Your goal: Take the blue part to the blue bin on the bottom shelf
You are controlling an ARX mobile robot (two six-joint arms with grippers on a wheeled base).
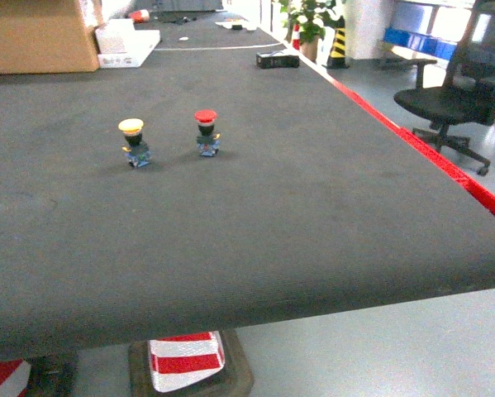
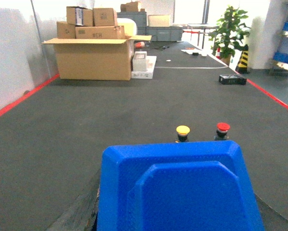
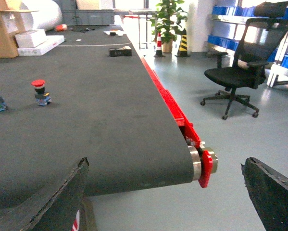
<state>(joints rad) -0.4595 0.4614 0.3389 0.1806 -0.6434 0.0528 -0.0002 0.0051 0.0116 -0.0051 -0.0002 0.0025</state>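
Note:
The blue part [image 2: 177, 190], a bright-blue moulded plastic piece with bevelled corners, fills the bottom of the left wrist view. My left gripper [image 2: 178, 211] is shut on it. Only its dark fingers show at the part's left and right sides, and the part hides the tips. In the right wrist view my right gripper [image 3: 165, 192] is open with nothing between its fingers, and it hangs past the front end of the dark belt [image 3: 100, 125]. Blue bins on shelves are in view in the right background. Neither gripper shows in the head view.
A yellow-capped push button [image 1: 133, 141] and a red-capped one [image 1: 207, 131] stand on the dark conveyor belt [image 1: 255, 223]. Cardboard boxes [image 1: 36, 37] and a small black box [image 1: 278, 59] lie at its far end. A red rail [image 1: 412, 136] edges its right side. An office chair [image 1: 454, 99] stands beyond.

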